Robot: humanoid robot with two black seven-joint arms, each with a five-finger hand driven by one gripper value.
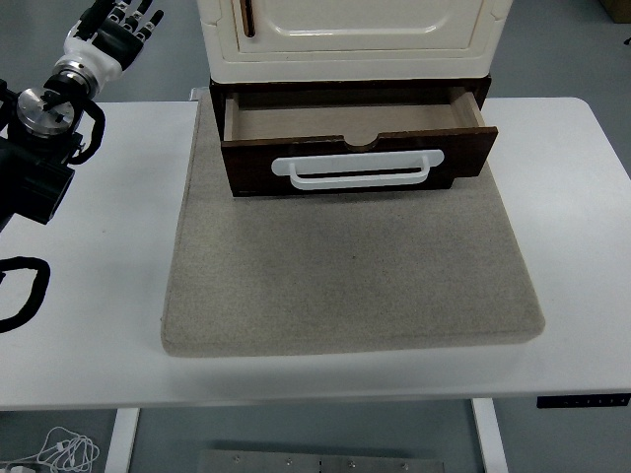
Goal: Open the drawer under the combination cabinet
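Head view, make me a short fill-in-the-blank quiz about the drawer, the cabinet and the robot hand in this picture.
1. The brown drawer under the cream cabinet is pulled ____.
2. The handle on the drawer's front is coloured ____.
3. The cabinet and drawer stand on a grey mat that lies on the ____ table.
4. The left hand is at the picture's upper ____ corner, holding nothing.

Missing words: open; white; white; left

Cabinet (355,39) top beyond upper edge
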